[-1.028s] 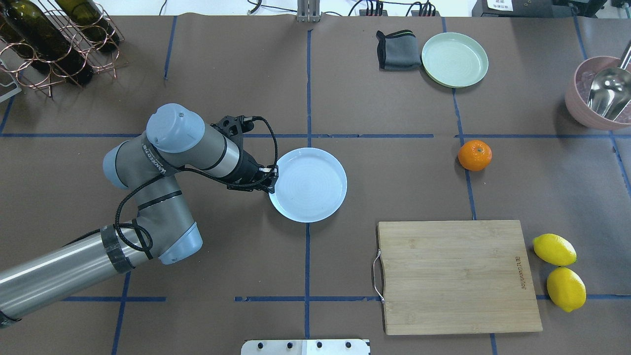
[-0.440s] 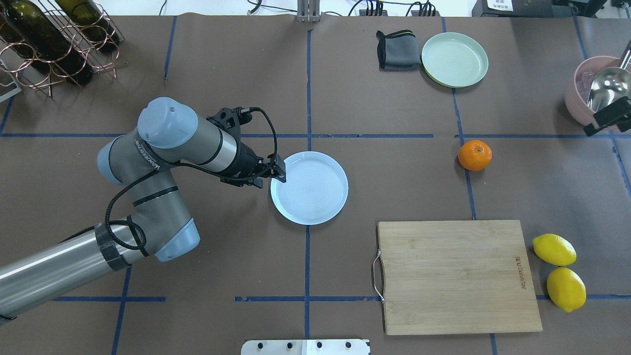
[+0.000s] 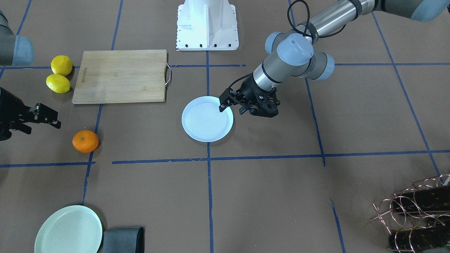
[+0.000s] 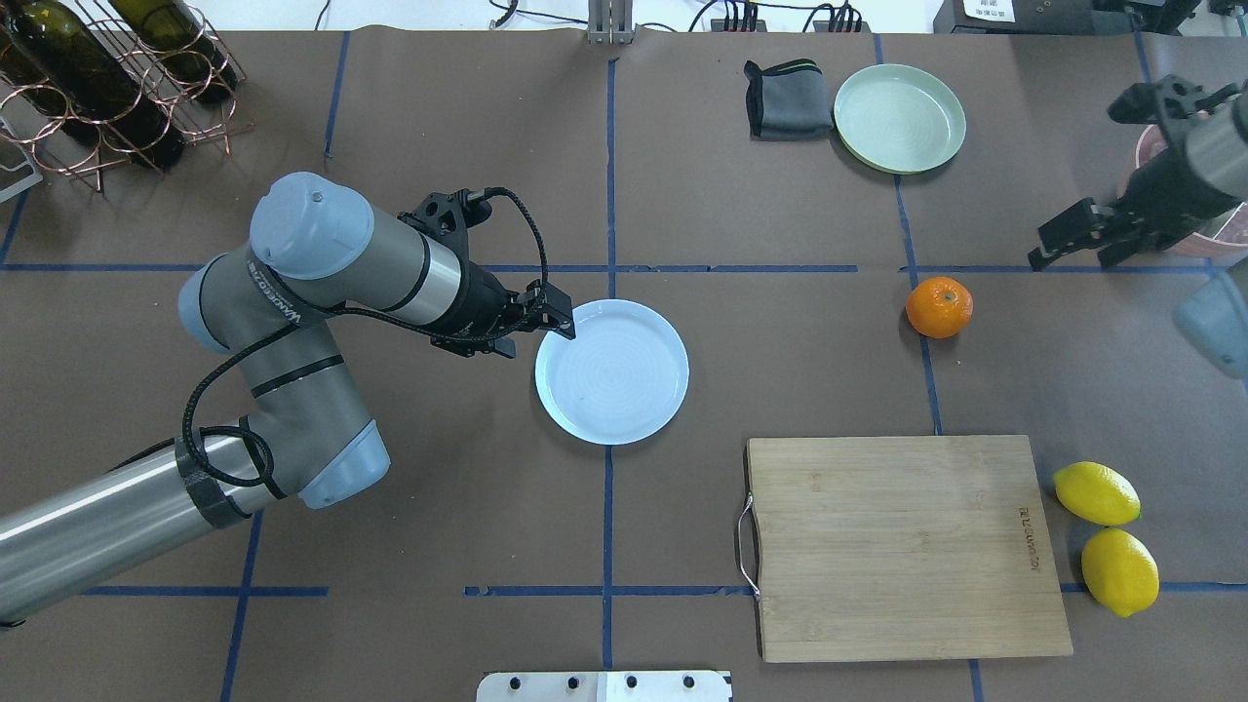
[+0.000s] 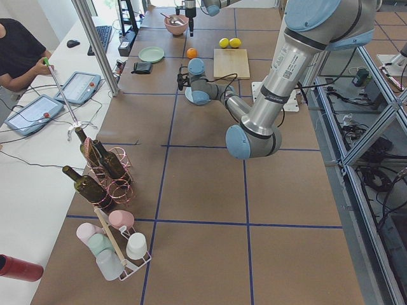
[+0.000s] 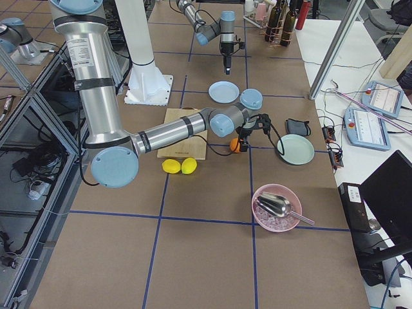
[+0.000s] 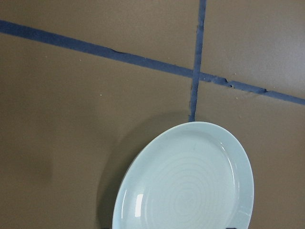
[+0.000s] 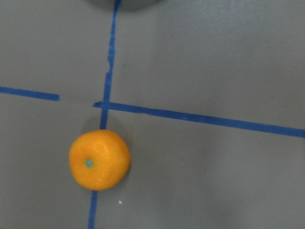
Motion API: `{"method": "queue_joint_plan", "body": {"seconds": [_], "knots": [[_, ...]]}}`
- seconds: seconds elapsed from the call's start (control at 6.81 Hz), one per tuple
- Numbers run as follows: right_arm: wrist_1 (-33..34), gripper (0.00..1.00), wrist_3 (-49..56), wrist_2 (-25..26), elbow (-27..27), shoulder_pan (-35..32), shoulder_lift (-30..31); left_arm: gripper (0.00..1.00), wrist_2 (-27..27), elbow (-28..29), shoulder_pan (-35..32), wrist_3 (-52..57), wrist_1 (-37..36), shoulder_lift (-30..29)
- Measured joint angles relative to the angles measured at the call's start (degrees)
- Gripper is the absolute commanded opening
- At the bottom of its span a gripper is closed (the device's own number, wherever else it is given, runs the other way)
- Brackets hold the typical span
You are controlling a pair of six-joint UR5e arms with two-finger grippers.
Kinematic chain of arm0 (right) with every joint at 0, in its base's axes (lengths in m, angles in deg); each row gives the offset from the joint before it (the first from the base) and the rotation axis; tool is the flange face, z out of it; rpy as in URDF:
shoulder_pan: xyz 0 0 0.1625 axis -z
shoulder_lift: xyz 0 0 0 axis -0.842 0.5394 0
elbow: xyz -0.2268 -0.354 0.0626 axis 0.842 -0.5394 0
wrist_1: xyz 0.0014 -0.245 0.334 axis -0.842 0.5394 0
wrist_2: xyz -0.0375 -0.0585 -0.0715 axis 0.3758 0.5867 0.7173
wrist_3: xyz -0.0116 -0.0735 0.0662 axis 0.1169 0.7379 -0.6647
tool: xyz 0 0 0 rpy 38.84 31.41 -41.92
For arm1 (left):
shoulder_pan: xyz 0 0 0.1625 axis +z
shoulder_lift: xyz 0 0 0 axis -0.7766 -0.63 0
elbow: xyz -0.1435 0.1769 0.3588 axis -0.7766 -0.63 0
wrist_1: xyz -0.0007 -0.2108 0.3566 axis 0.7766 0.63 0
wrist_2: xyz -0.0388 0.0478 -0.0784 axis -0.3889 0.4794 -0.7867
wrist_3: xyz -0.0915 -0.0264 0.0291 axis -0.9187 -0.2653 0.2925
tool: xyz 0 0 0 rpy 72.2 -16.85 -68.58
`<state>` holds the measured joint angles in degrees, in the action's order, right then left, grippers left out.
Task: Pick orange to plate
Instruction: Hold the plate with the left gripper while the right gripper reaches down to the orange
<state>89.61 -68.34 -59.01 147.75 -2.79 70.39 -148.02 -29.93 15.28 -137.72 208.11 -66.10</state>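
Plate (image 4: 611, 371): glossy, ridged. Orange (image 4: 939, 307): dimpled peel. Table cover (image 4: 780, 341): matt brown paper. Cutting board (image 4: 907, 546), plate's 4 o'clock: pale wood.

The left gripper (image 4: 536, 336) has come off the left rim of the plate (image 4: 624, 414), where it sat a second ago, and now hangs just above and beside that rim with its jaws apart, the arm's elbow drawn back to the left. The plate itself now lies a touch nearer the robot than it did a second ago. The right gripper (image 4: 1070, 255), out of the overhead view then and only at its right edge a moment later, now reaches well into it, jaws apart, near the orange (image 4: 939, 307) but not touching it.
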Motion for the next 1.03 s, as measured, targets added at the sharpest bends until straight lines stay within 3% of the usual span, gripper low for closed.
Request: {"method": "queue_joint_plan", "body": {"seconds": [0.44, 1.03], "knots": [[-9.63, 1.00, -16.47, 11.32, -1.61, 7.96, -0.76, 0.86, 0.62, -0.24, 0.00, -0.24, 0.12, 0.14], [-12.75, 1.00, -19.02, 13.90, -4.58, 10.41, -0.58, 0.87, 1.51, -0.24, 0.13, -0.20, 0.12, 0.51]]}}
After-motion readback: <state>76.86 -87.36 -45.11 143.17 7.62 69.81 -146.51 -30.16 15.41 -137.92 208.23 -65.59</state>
